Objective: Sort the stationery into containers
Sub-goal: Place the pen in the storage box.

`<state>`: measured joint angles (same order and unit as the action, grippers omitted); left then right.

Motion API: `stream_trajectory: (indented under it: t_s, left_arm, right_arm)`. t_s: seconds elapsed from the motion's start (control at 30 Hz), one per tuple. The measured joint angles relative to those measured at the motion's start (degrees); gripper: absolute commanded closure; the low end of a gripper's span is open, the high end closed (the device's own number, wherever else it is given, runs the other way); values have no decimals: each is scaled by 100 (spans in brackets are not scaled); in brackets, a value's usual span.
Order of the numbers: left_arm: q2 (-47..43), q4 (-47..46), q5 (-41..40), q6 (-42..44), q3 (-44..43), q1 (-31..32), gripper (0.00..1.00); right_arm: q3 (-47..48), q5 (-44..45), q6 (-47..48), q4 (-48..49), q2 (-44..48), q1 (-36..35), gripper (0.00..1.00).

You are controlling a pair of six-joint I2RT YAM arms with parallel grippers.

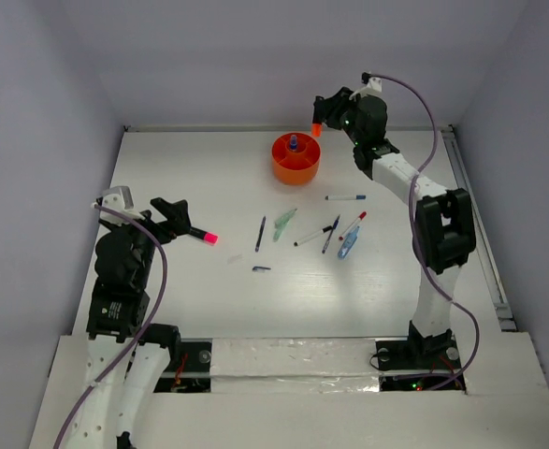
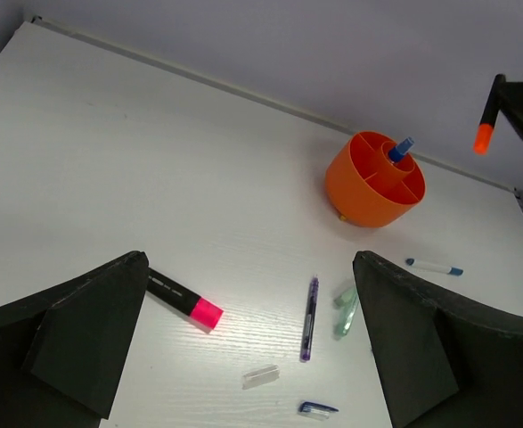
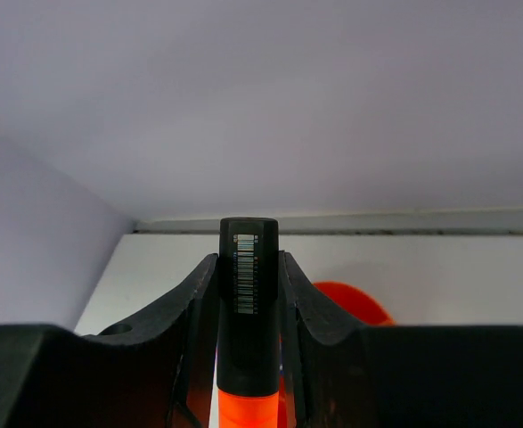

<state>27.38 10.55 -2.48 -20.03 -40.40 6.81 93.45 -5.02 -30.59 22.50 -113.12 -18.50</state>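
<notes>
The orange tub (image 1: pixel 296 159) stands at the back middle of the table, with a blue-capped item (image 2: pixel 401 149) upright in one compartment. My right gripper (image 1: pixel 324 116) hangs above the tub's far right side, shut on an orange-capped black marker (image 3: pixel 248 294) whose orange end (image 1: pixel 316 130) points down. My left gripper (image 1: pixel 180 217) is open, high over the table at the left. A pink-capped black marker (image 2: pixel 185 301) lies by its left finger. A dark blue pen (image 1: pixel 260 234), a pale green pen (image 1: pixel 284 224), a red-tipped white pen (image 1: pixel 353 224) and a light blue pen (image 1: pixel 348 246) lie in mid-table.
A white pen with blue ends (image 1: pixel 346 197) lies right of the tub. Two dark pens (image 1: pixel 323 235) lie crossed near the red-tipped one. A clear cap (image 2: pixel 261 376) and a small blue cap (image 2: pixel 317 409) lie near the left gripper. Walls enclose the table on three sides.
</notes>
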Motion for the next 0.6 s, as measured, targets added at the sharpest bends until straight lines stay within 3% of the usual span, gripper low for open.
stream_trajectory:
  t_s: [0.3, 0.6]
  left_arm:
    - [164, 0, 46, 2, 0, 0, 1]
    - [254, -4, 107, 0, 0, -28, 1]
  right_arm:
    - [0, -149, -245, 236, -911, 367, 87]
    - [-26, -321, -236, 697, -1211, 345, 85]
